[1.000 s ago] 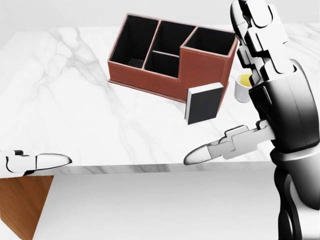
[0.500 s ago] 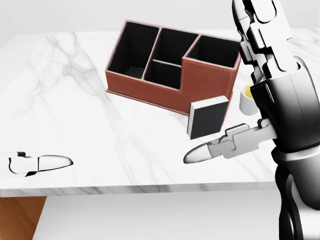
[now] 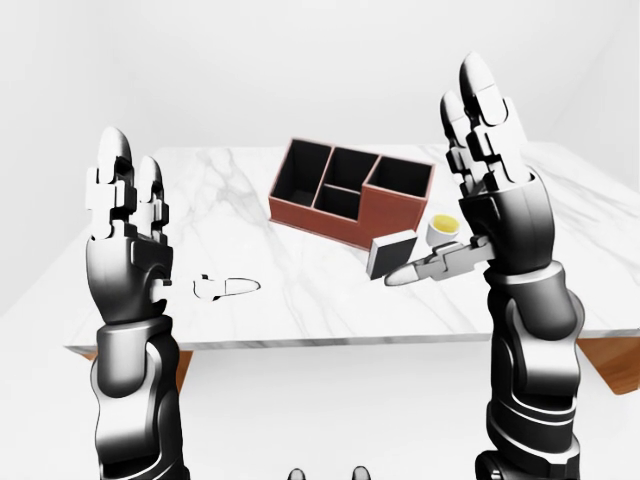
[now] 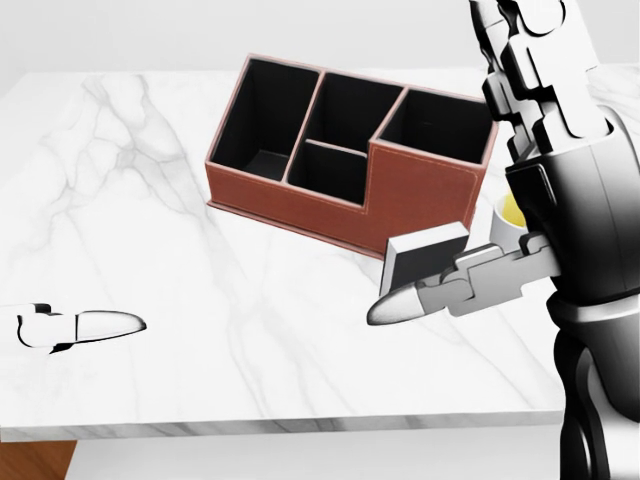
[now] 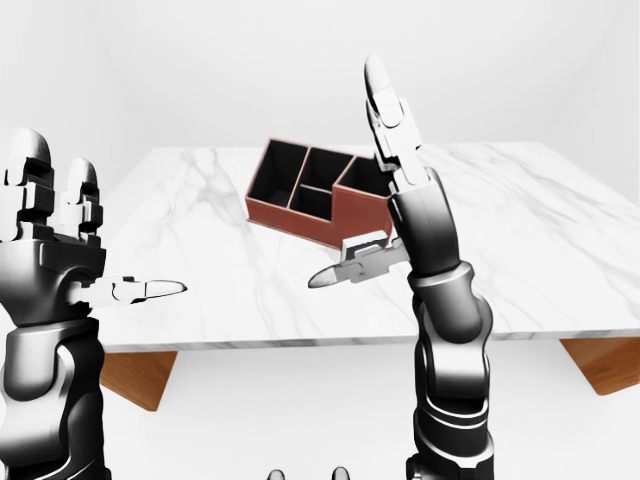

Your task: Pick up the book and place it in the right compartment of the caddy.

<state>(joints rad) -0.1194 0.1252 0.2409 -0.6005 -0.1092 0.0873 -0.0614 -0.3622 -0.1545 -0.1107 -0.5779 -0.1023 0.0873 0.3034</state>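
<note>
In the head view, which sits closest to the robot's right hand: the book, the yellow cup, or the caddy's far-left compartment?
1. book, just above the right hand's thumb.
2. yellow cup, beside the palm, partly hidden; nearly a tie with the book.
3. caddy's far-left compartment, upper left, clearly farthest.

A dark book [image 3: 391,253] stands upright on the worktop [image 4: 150,250], just beside the brown 4-compartment caddy [image 4: 340,150].

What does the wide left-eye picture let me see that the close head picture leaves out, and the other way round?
Only the left-eye view shows both raised hands whole, the left hand with fingers spread, the grey wall and the robot's feet. Only the head view looks down into the caddy closely enough to show its compartments empty. Both show the marble table, the dark book just below the caddy, the yellow-filled cup and the open right hand.
</note>
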